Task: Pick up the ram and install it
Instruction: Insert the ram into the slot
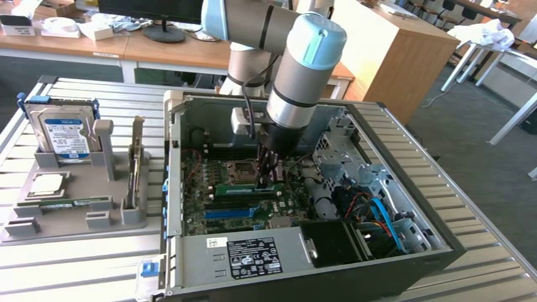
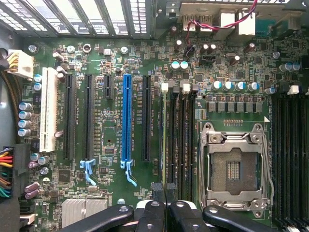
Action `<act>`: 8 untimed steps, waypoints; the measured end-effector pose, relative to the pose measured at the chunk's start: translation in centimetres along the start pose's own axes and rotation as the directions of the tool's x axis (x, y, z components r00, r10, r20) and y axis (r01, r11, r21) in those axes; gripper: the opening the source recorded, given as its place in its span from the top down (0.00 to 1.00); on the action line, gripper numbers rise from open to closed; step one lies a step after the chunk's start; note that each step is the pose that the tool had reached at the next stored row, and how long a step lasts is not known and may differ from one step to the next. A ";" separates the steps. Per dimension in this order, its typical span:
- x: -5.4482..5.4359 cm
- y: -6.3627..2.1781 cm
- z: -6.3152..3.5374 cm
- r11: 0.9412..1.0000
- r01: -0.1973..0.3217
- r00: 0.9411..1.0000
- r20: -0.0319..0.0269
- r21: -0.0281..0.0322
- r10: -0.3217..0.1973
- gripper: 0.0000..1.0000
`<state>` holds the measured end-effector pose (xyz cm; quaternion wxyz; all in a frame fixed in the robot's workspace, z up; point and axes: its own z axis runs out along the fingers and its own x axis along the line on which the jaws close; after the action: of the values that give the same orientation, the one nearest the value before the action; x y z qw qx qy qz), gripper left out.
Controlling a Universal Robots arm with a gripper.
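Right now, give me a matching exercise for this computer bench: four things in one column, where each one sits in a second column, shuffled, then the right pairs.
Things
1. silver hard drive with a blue label
2. long green ram stick
3. bright blue plastic card slot
4. square silver processor chip

Places
A. lying flat in the grey holder
B. held in the black tool, over the green motherboard
C. standing upright in the grey holder
D. fixed on the green motherboard, empty

Pairs: 1-C, 2-B, 3-D, 4-A
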<state>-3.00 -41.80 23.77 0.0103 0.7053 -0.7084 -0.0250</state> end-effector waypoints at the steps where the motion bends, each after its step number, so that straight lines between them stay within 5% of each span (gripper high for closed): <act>1: 0.0 0.00 0.00 1.000 0.000 1.000 0.000 0.000 0.000 0.89; 8: 0.0 0.02 0.13 1.000 0.000 1.000 0.000 0.000 0.000 0.89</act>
<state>-3.03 -41.80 23.64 0.0103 0.7053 -0.7084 -0.0250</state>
